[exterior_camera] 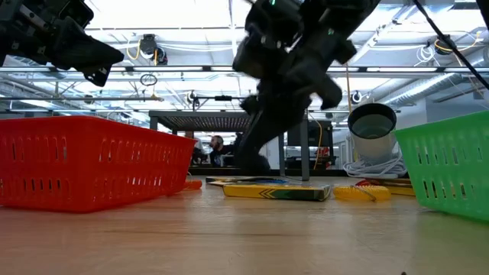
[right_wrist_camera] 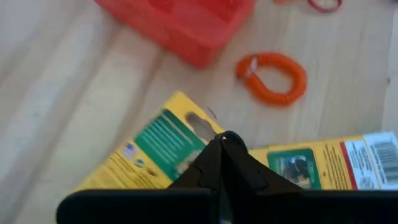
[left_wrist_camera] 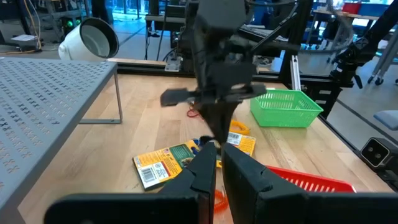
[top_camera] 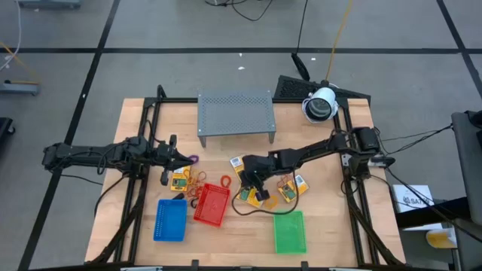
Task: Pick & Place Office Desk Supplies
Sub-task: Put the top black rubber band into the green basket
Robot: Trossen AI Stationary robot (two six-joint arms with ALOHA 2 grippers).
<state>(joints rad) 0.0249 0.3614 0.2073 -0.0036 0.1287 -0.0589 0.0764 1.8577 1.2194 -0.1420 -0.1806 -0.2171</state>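
Note:
Several flat yellow packets lie on the table: one by my left gripper (top_camera: 181, 178), and a few under and around my right gripper (top_camera: 260, 199), (top_camera: 287, 193), (top_camera: 236, 162). Thin orange loops (top_camera: 197, 179) and a purple loop (top_camera: 193, 159) lie beside them. My left gripper (top_camera: 175, 155) hovers above the table near the purple loop, its fingers (left_wrist_camera: 202, 171) closed to a slit and holding nothing I can see. My right gripper (right_wrist_camera: 229, 142) is shut and points down at two packets (right_wrist_camera: 155, 149), (right_wrist_camera: 336, 162). An orange coil loop (right_wrist_camera: 273, 76) lies just beyond it. My right gripper comes down from above with its fingers shut, their tip at the edge of the green-printed packet (right_wrist_camera: 198, 124). The packet lies flat on the table. I cannot tell whether the fingertips touch it or hold its edge.
A red tray (top_camera: 212, 204), a blue tray (top_camera: 171, 220) and a green tray (top_camera: 289, 232) stand along the near side. A grey perforated rack (top_camera: 235, 113) stands at the far middle, with a white open-mouthed bin to its right. Bare wood lies between the trays.

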